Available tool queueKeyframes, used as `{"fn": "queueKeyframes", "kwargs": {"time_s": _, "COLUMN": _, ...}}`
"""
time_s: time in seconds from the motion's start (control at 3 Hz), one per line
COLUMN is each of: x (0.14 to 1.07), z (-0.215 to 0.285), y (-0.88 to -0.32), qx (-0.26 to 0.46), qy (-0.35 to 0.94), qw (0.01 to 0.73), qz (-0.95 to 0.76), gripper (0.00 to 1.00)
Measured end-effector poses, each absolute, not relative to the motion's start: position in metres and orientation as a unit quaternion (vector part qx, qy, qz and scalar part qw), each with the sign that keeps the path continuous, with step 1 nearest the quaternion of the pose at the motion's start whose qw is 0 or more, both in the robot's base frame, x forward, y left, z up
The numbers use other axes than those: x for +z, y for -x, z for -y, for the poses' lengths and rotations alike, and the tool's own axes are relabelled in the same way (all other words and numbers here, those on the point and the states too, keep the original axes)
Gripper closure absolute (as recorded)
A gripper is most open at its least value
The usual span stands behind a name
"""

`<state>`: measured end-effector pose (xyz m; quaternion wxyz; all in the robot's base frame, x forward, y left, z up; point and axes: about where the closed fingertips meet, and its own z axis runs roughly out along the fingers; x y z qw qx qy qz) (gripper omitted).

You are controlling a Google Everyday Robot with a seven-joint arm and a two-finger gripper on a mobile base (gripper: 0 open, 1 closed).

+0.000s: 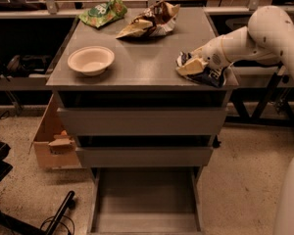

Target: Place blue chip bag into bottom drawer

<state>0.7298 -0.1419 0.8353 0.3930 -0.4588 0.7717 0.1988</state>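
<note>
The blue chip bag (214, 75) lies crumpled at the front right corner of the grey cabinet top (147, 58). My gripper (191, 66) comes in from the right on the white arm (250, 38). It is down on the left part of the bag and touches it. The bag rests on the cabinet top. The bottom drawer (144, 204) is pulled out below the two upper drawers, and its flat grey floor is bare.
A white bowl (90, 59) sits at the left of the top. A green bag (103, 12) and a brown-and-tan bag (149, 21) lie at the back. A cardboard box (51, 141) stands on the floor to the left. Black cables and gear (19, 214) lie at the lower left.
</note>
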Motion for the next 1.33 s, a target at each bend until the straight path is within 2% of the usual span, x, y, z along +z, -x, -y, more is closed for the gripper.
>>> {"fn": "queueKeyframes", "kwargs": {"time_s": 0.33, "x": 0.835, "z": 0.142, "y": -0.730, "qx": 0.199, "qy": 0.459, "qw": 0.393, "qz": -0.772, "gripper": 1.00}}
{"fn": "queueKeyframes", "kwargs": {"time_s": 0.67, "x": 0.842, "z": 0.142, "y": -0.730, "qx": 0.199, "qy": 0.459, "qw": 0.393, "qz": -0.772, "gripper": 1.00}}
{"fn": "queueKeyframes", "kwargs": {"time_s": 1.33, "x": 0.897, "z": 0.083, "y": -0.706, "qx": 0.153, "qy": 0.555, "qw": 0.395, "qz": -0.716, "gripper": 1.00}}
